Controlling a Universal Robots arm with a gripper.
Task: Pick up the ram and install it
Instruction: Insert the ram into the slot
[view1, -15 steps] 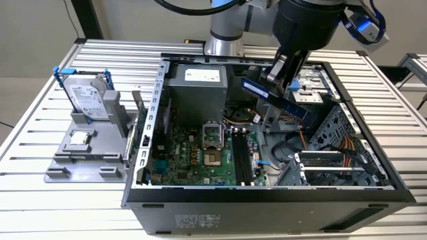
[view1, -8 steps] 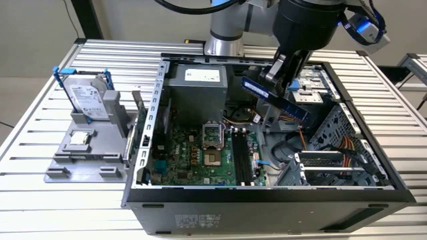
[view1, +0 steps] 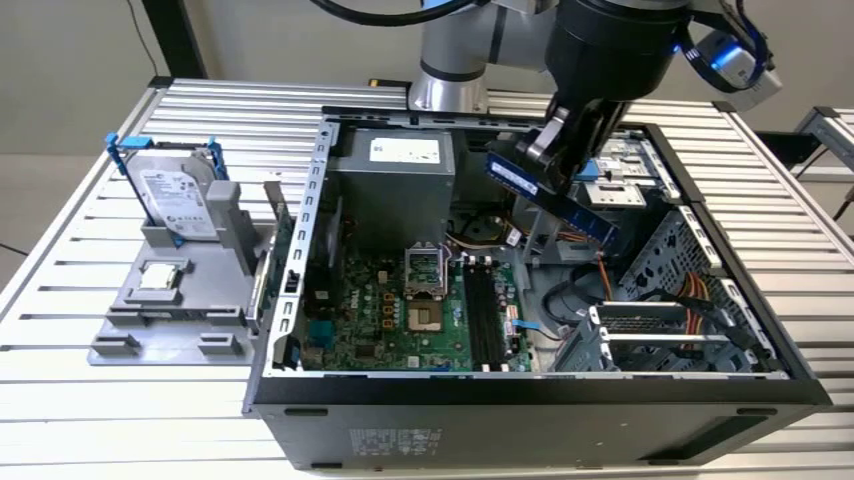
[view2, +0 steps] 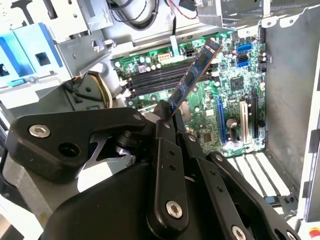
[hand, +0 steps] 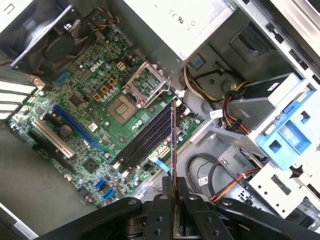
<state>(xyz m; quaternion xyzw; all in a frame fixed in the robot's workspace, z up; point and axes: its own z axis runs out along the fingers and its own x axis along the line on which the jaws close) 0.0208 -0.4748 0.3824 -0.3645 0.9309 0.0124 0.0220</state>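
The ram (view1: 558, 200) is a long blue circuit-board stick with dark chips, and my gripper (view1: 545, 158) is shut on it. It hangs tilted above the open computer case (view1: 320, 200), over the drive-bay side at the exterior view's right. In the second wrist view the ram (view2: 194, 76) sticks out from the black fingers (view2: 162, 125) over the green motherboard (view2: 235, 90). In the first wrist view the ram (hand: 173, 145) appears edge-on, running toward the black memory slots (hand: 145, 140). Those slots (view1: 483, 315) lie lower in the case, apart from the stick.
A silver hard drive in a blue frame (view1: 174, 190) stands on a grey fixture (view1: 167, 320) at the exterior view's left, with a small square chip (view1: 160, 275) on it. Inside the case are the power supply (view1: 394, 165), the open processor socket (view1: 424, 265), cables (view1: 667, 295) and blue drive brackets (hand: 290, 135).
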